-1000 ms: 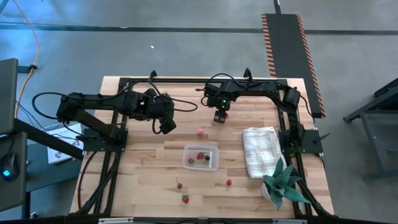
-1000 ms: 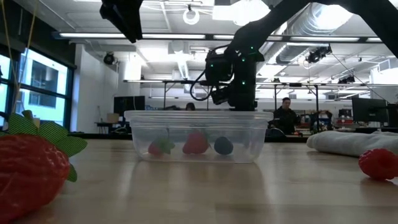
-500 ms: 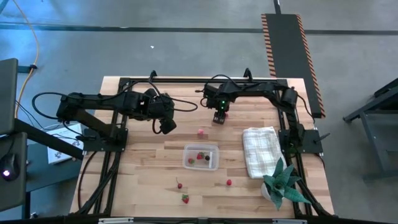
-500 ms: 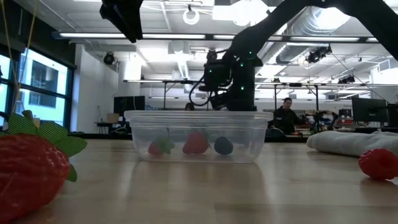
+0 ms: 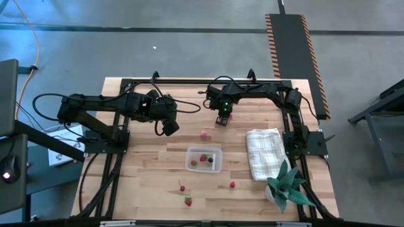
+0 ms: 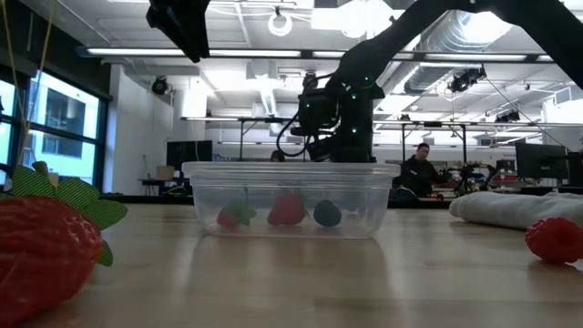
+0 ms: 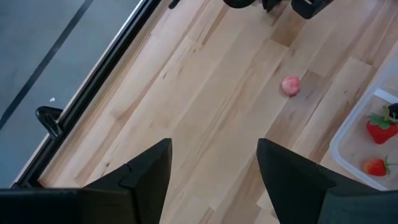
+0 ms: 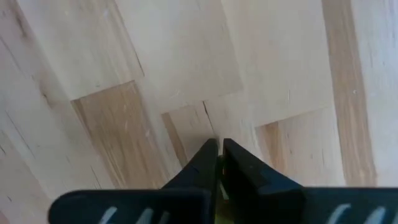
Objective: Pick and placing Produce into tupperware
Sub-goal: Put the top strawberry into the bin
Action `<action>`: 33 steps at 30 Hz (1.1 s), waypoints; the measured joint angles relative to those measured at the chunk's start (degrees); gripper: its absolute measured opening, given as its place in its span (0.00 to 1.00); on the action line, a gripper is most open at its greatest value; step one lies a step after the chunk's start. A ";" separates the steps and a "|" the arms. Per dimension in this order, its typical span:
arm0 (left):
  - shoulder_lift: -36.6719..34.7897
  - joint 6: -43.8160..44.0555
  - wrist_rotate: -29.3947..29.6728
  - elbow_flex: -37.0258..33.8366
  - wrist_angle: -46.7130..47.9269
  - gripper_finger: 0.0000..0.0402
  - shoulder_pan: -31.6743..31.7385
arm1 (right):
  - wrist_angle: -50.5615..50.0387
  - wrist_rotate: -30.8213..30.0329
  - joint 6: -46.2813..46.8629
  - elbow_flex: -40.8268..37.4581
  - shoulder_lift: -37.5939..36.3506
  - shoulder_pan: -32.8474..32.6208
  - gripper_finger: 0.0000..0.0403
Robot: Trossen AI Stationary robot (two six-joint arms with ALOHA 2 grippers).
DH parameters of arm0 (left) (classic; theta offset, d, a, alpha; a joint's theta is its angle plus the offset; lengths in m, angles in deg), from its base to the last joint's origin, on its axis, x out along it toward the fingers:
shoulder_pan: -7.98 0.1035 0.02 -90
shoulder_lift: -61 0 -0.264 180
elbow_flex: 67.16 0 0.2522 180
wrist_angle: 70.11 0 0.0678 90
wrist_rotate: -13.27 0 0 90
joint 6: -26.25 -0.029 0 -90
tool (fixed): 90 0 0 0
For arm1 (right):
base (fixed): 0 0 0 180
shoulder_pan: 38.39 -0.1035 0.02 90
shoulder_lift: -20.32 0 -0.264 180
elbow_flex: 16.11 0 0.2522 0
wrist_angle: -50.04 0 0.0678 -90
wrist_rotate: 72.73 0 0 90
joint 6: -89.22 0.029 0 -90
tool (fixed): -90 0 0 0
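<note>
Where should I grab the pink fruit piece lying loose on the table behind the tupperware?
Take the pink fruit piece across its middle, coming straight down from above. It is small and roundish, and lies alone on bare wood, apart from the tupperware, so both sides are free. The left gripper is open and already looks toward it; the right gripper is shut.

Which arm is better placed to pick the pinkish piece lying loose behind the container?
Probably the right. The left gripper is open with the pinkish piece in its view. The right gripper is clearly nearer, though its fingers are shut with nothing visible between them.
</note>
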 joint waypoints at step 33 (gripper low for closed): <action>0.02 -0.98 1.99 -0.02 0.22 0.56 0.00 | 15.72 4.38 24.46 0.09 -17.09 -28.61 0.00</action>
